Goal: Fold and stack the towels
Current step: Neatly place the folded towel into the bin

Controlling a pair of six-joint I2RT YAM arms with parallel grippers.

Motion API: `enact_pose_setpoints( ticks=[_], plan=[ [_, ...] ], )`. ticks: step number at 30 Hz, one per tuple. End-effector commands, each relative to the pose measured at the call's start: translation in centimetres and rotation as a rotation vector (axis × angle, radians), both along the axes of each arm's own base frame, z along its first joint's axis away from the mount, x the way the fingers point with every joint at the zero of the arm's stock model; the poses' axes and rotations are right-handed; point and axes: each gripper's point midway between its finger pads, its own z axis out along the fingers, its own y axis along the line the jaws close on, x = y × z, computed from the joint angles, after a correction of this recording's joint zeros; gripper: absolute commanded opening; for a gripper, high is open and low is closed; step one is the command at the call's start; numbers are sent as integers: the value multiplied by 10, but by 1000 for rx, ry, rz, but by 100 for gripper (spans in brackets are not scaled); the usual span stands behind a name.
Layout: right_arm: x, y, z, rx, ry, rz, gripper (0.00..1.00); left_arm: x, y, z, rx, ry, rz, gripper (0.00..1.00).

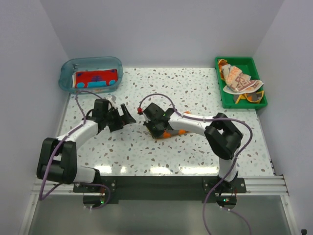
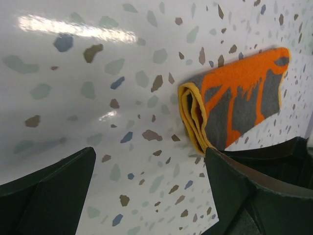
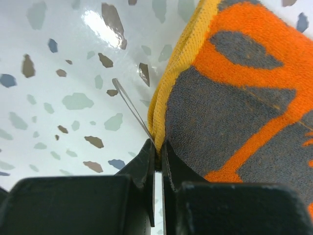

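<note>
An orange and grey towel (image 2: 239,98) with a yellow hem lies folded on the speckled table, mostly hidden under my right arm in the top view, where only some orange and grey bits of the towel (image 1: 172,133) show. My right gripper (image 3: 157,147) is shut on its yellow hem at the folded corner. My left gripper (image 2: 149,191) hangs open just left of the towel, its right finger (image 2: 254,196) close to the fold and nothing between the jaws. In the top view the left gripper (image 1: 123,117) faces the right gripper (image 1: 155,128) mid-table. A folded red towel (image 1: 95,78) lies in the blue tub. Crumpled towels (image 1: 240,81) fill the green tray.
The clear blue tub (image 1: 66,81) stands at the back left corner. At the back right, against the wall, is the green tray (image 1: 259,63). White walls close the table on three sides. Cables loop from both arms over the table's middle.
</note>
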Motion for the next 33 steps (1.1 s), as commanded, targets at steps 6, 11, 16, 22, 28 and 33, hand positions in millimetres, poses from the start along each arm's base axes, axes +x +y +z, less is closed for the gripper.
enact_pose_setpoints(
  ticks=[6, 11, 16, 22, 28, 33],
  plan=[
    [7, 25, 57, 305, 10, -27, 0, 10, -73, 25, -216, -7, -65, 100],
    [7, 29, 60, 345, 15, -36, 0, 9, -90, 13, -251, 42, -48, 100],
    [7, 31, 58, 372, 22, -51, 0, 8, -98, -1, -269, 73, -39, 100],
    [10, 35, 62, 406, 19, -72, 0, 3, -105, -18, -260, 102, -3, 100],
    [12, 38, 60, 430, 19, -99, 0, -1, -107, -29, -281, 99, 46, 86],
    [12, 37, 54, 423, 20, -111, 0, 4, -103, -32, -237, 58, 44, 65]
  ],
)
